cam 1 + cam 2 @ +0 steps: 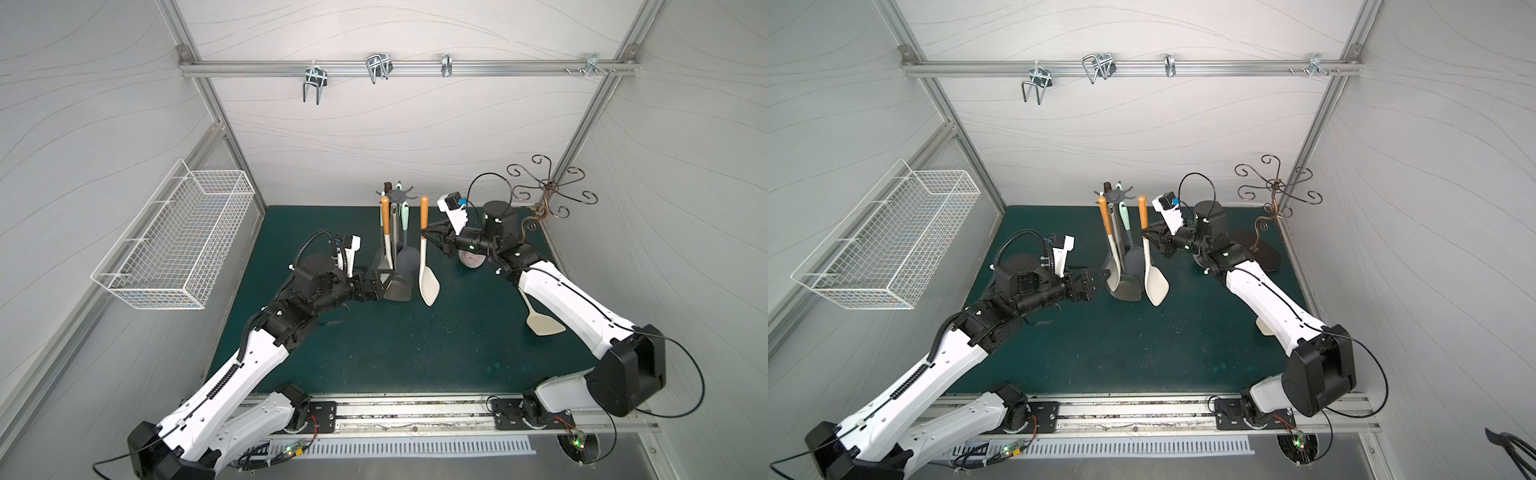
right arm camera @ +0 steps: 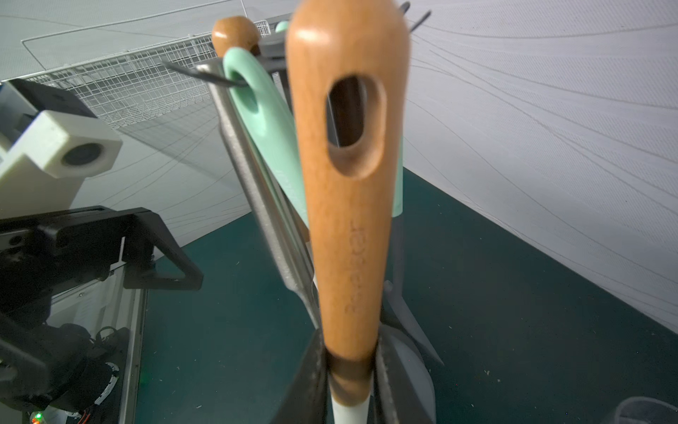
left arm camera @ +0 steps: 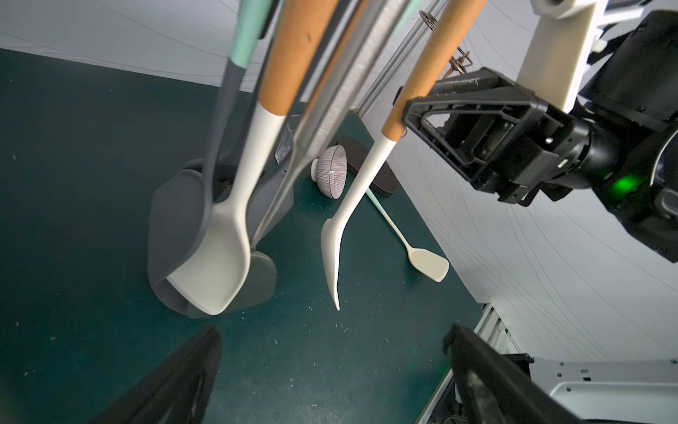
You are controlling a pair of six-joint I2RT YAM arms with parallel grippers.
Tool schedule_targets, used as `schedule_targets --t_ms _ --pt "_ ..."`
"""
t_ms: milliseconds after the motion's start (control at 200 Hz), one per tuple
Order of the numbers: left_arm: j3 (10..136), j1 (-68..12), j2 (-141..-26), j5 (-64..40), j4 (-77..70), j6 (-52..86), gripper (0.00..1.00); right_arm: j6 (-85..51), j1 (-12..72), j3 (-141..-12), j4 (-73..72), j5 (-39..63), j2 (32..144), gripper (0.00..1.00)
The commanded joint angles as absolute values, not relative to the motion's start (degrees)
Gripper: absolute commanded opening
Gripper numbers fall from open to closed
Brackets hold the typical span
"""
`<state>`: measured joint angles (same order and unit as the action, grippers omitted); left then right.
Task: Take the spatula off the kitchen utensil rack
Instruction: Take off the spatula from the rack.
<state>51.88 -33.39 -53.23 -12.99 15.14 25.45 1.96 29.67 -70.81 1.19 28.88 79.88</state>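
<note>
The right tool (image 1: 427, 237) is clamped on the spatula (image 1: 423, 253), both jaws pressed to the lower end of its wooden handle, just above the white neck; the right wrist view confirms the grip (image 2: 348, 363). The spatula hangs near vertical, blade down and clear of the green surface (image 1: 374, 353). Its handle top stands just beside the crown of the kitchen utensil rack (image 1: 397, 194), on the robot's right side of it. In the right wrist view the hanging hole of the handle is unobstructed. The rack stands at the rear centre of the surface and carries a wooden-handled spoon (image 1: 385, 220), a mint-handled utensil (image 1: 405, 216) and a steel-handled turner (image 1: 392, 224). The left tool (image 1: 385, 284) has its jaws wide apart, level with the heads of these hanging utensils; contact cannot be determined. A second white spatula (image 1: 544, 322) lies on the surface, partly under the right arm, near a ribbed bowl (image 3: 330, 176) lying on its side.
</note>
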Motion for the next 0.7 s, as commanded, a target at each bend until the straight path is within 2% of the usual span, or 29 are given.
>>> schedule_targets --t_ms 0,360,695 --pt "55.63 -36.09 -54.07 -9.45 15.23 23.61 1.0 4.24 30.06 -72.0 6.59 24.81 75.16 0.0" --pt "56.47 -43.39 -58.15 -6.6 13.77 24.04 1.0 5.27 29.04 -70.59 20.22 11.33 68.45 0.0" --pt "56.67 -48.95 -65.15 -7.84 10.39 25.13 1.0 1.9 20.73 -66.92 30.67 3.85 64.27 0.0"
